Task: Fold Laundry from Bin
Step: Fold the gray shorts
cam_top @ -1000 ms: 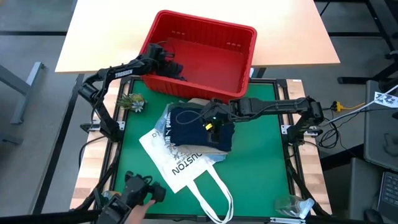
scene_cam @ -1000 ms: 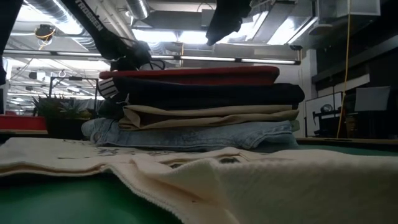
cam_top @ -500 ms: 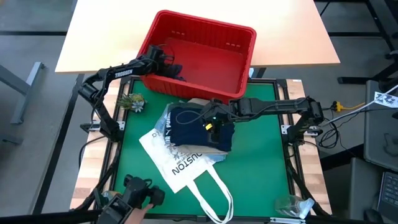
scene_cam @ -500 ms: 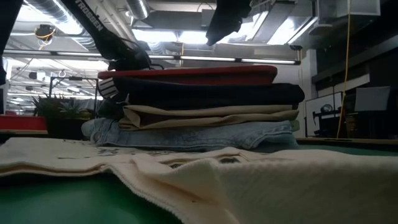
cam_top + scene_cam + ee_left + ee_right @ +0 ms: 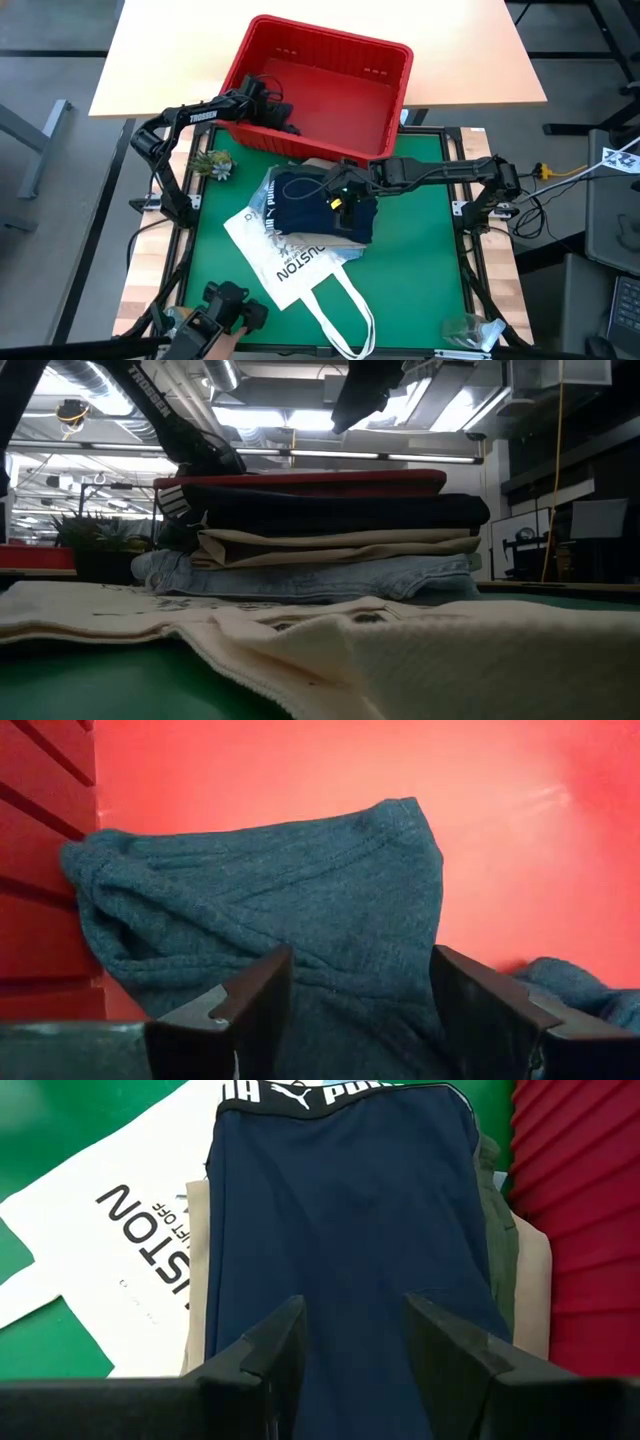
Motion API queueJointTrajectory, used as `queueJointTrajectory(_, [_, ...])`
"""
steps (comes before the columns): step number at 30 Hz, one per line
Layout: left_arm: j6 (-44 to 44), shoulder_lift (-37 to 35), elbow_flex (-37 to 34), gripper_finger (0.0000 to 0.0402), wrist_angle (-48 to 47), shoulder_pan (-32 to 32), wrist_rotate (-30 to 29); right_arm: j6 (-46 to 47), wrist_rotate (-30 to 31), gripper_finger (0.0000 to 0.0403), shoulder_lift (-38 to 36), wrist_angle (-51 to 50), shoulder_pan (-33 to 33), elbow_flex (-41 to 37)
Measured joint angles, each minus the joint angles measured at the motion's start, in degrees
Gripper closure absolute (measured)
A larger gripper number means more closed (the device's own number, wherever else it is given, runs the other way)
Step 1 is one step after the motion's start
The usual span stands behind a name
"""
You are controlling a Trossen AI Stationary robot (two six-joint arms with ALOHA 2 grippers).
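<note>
We see the left gripper [image 5: 268, 103] reaching into the near-left corner of the red bin [image 5: 385, 62], its fingers [image 5: 262, 995] spread apart on either side of a dark blue-grey garment [image 5: 300, 910] bunched against the bin's wall. The right gripper [image 5: 340, 190] hovers over the stack [image 5: 330, 540] of folded laundry on the green mat [image 5: 420, 260], just near of the bin; its fingers [image 5: 275, 1345] stand apart above the navy shorts [image 5: 340, 1230] on top, and do not seem to clamp them, though contact is hard to judge. Below the shorts lie beige cloth [image 5: 340, 545] and jeans [image 5: 300, 578]. The stack rests partly on a white tote [image 5: 290, 262].
</note>
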Motion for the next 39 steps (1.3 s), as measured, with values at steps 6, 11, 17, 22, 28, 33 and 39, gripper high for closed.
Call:
queueJointTrajectory(6, [0.4,0.0,-0.1,0.0179,-0.6,0.0,-0.7,0.0,0.0,0.0237,0.0,0.0,0.0,0.0])
queueJointTrajectory(11, [0.4,0.0,-0.2,0.0220,-0.9,-0.1,-0.6,0.1,0.0,0.0237,0.0,0.0,0.0,0.0])
queueJointTrajectory(17, [0.1,0.0,-0.2,0.0299,-1.0,-0.2,0.0,0.1,0.0,0.0237,0.0,0.0,0.0,0.0])
queueJointTrajectory(22, [0.0,-0.6,-0.4,0.0369,-0.7,-0.4,0.6,0.1,0.0,0.0237,0.0,0.0,0.0,0.0])
queueJointTrajectory(28, [0.0,-4.4,-0.9,0.0397,0.4,-0.4,1.7,0.1,0.0,0.0237,0.0,0.0,0.0,0.0])
queueJointTrajectory(33, [-2.2,-10.0,-0.8,0.0400,2.7,-0.4,6.2,0.1,0.0,0.0237,0.0,0.0,0.0,0.0])
queueJointTrajectory(39, [-6.0,-14.8,-0.7,0.0401,9.0,-0.3,8.5,0.1,0.0,0.0237,0.0,0.0,0.0,0.0])
